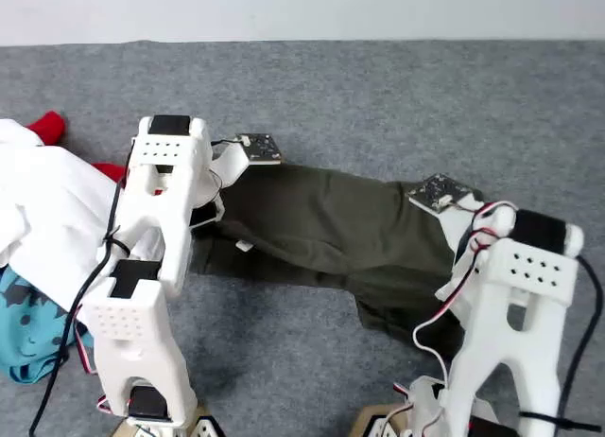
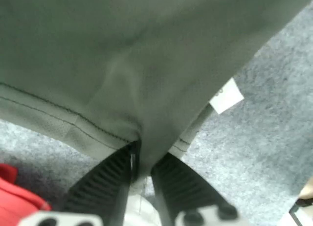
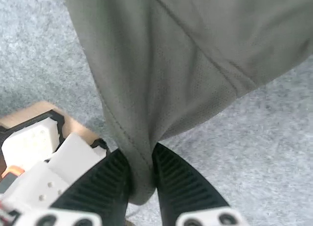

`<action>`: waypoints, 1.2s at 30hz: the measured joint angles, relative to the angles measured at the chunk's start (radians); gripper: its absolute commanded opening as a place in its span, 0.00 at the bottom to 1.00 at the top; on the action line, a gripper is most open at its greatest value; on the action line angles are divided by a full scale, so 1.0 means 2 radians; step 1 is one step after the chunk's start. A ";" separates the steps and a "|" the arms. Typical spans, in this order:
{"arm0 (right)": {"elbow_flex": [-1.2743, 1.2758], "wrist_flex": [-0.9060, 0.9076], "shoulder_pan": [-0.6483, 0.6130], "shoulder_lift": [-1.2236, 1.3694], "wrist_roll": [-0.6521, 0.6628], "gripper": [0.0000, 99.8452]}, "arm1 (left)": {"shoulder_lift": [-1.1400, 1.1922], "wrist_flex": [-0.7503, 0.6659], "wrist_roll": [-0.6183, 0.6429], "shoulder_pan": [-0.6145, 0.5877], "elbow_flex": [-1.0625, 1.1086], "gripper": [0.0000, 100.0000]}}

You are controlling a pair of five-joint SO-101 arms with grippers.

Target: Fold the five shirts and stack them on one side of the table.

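Mid-bench [image 1: 397, 96], the olive shirt [image 1: 321, 224] is being pinched by the left end effector [image 2: 141, 162] at 9 o'clock and the right end effector [image 3: 142, 169] at 3 o'clock. Both should be moving together, keeping it taut.

Open grey table [image 1: 378, 96] beyond, olive shirt [image 1: 321, 219] spanning the middle, heaped shirts [image 1: 47, 210] (white, red, teal) at left

No legible text, numbers or signs.

Small white fabric tag [image 2: 226, 96] at the hem of the olive-green cloth shirt [image 2: 146, 55]: faint dark marks, too blurred to read. In the high view the tag [image 1: 244, 246] is too small to read.

Teal cloth shirt [image 1: 24, 357] carries a dark printed graphic [image 1: 36, 323]; no letters can be made out.
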 measured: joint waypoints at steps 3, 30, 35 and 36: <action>0.010 -0.021 0.002 -0.002 0.000 0.01 | 0.000 -0.002 0.002 0.000 0.001 0.02; -0.002 -0.002 0.003 -0.002 0.000 0.24 | -0.078 -0.001 0.016 -0.002 0.003 0.13; -0.028 -0.001 0.003 -0.002 0.000 0.24 | -0.142 -0.001 0.016 -0.005 0.021 0.15; -0.028 -0.001 0.003 -0.002 0.000 0.24 | -0.152 -0.001 0.016 -0.008 0.032 0.15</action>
